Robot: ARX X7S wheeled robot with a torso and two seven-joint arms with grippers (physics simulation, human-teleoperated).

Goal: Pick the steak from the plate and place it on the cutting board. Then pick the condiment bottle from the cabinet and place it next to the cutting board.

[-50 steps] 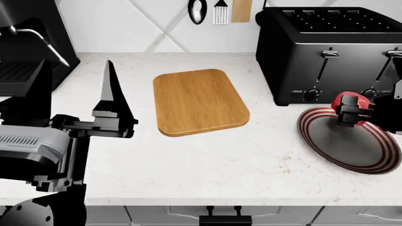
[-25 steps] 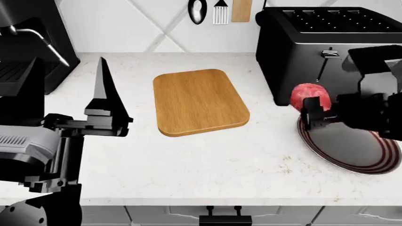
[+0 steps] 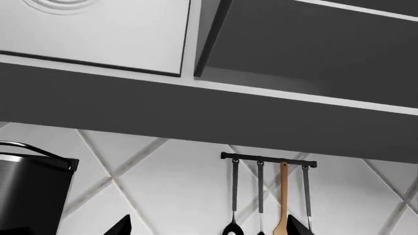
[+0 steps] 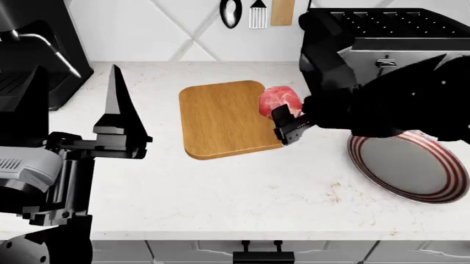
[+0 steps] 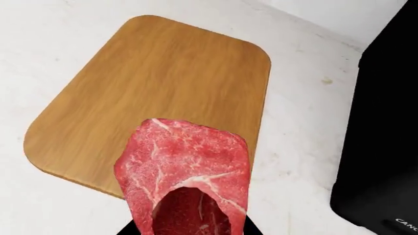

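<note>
White marbled countertop (image 4: 242, 192), front edge nearest, drawer fronts below. Toward the right edge, striped plate (image 4: 411, 165), bare. At mid-counter, light-brown cutting board (image 4: 231, 118) with rounded corners. Over the board's right edge, red-pink steak (image 4: 280, 100) with white marbling, clamped in right gripper (image 4: 288, 122). At left, left gripper (image 4: 81, 110), fingers apart, pointing up. Along the back edge: espresso machine (image 4: 29, 49), black toaster (image 4: 382, 49), hanging utensils (image 3: 267, 196) on tiled wall.

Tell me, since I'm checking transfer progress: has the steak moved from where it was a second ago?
Yes. The steak, held in the right gripper, has travelled left from over the plate to the cutting board's right edge.
</note>
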